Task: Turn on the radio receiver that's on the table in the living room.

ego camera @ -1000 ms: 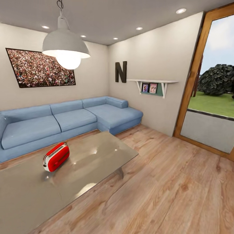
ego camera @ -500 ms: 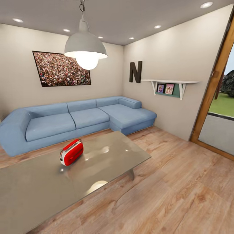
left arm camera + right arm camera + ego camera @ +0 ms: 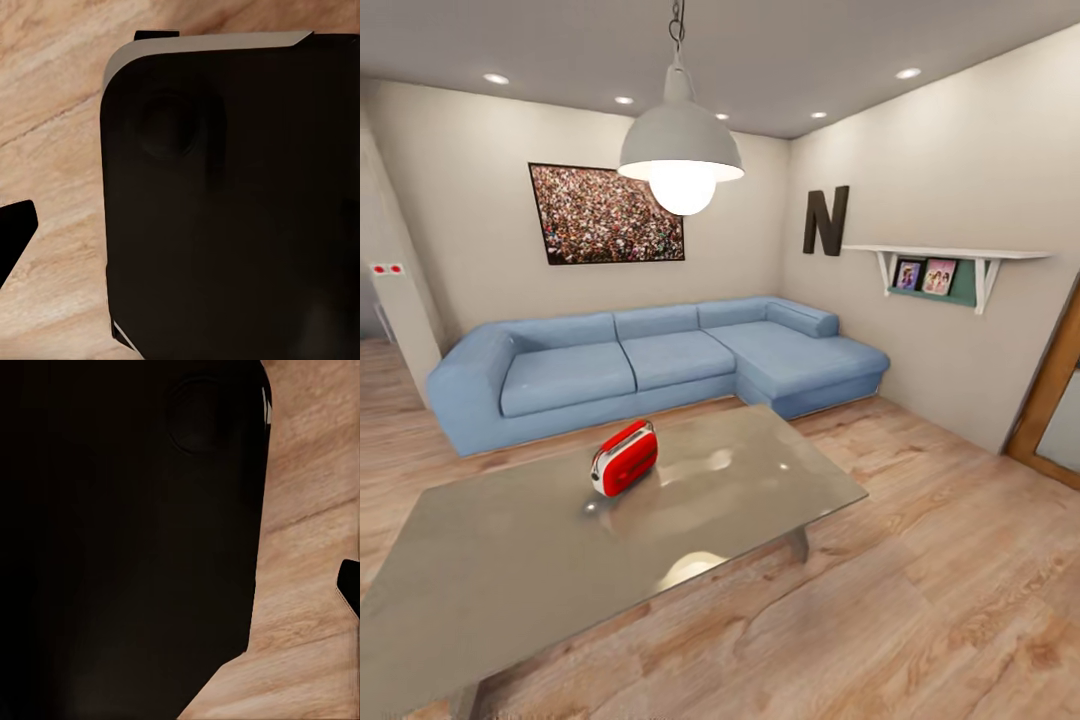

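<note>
One radio receiver on table; wrists see floor.

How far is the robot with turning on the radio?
Done: the living room is reached; the radio receiver stands in sight on the table. In hand: only the approach, the wrist views showing wood floor. Left: reach the radio and switch it on.

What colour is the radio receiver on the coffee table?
Red with white trim; the radio receiver shows best in the head view, on the glossy grey coffee table.
</note>
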